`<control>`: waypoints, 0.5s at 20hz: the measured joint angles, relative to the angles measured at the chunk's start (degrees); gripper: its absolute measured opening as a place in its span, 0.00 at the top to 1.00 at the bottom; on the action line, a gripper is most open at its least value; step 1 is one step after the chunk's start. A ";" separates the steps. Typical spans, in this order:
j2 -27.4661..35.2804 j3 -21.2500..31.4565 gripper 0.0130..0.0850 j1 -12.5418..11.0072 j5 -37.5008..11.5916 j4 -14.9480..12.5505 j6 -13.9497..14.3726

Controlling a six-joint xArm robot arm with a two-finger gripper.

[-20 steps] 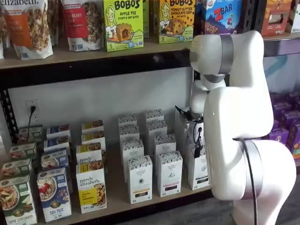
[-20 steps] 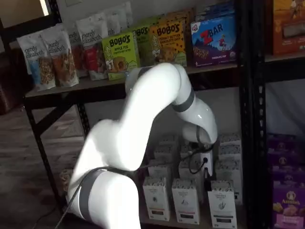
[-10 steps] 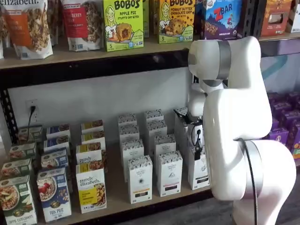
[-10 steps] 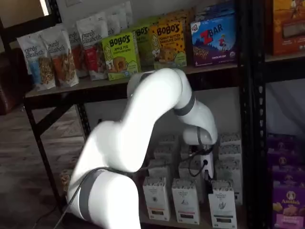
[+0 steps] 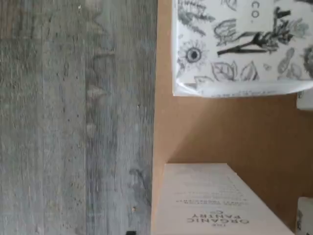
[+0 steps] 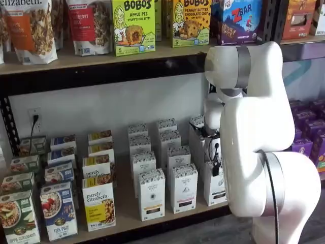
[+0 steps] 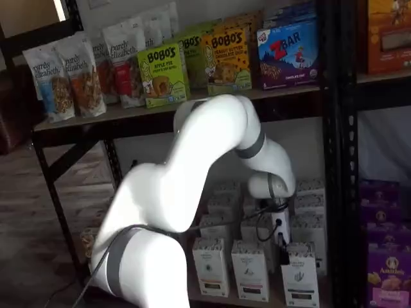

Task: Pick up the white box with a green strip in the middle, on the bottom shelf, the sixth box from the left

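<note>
The glossy white jointed arm with grey bands [image 6: 254, 127] arches up, then bends down at the elbow. Its wrist points downward, the white-bodied, black-fingered hand [image 7: 280, 239] hanging low with a black cable looped beside it, fingers spread wide.

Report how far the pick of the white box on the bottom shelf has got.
Done: the arm has reached in at the right end of the white cartons, with the gripper low over the front white box. In hand: lining up on it; whether the fingers touch the box cannot be told. Left: closing on the box and lifting it, since it stands on the bottom shelf, in line with its neighbours.
</note>
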 joint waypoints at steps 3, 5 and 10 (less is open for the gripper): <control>0.29 0.11 0.00 -0.28 -0.79 0.00 -0.26; 0.60 0.02 0.00 -0.52 -1.20 0.02 -0.51; 1.51 -0.17 0.00 -1.09 -2.57 -0.01 -1.01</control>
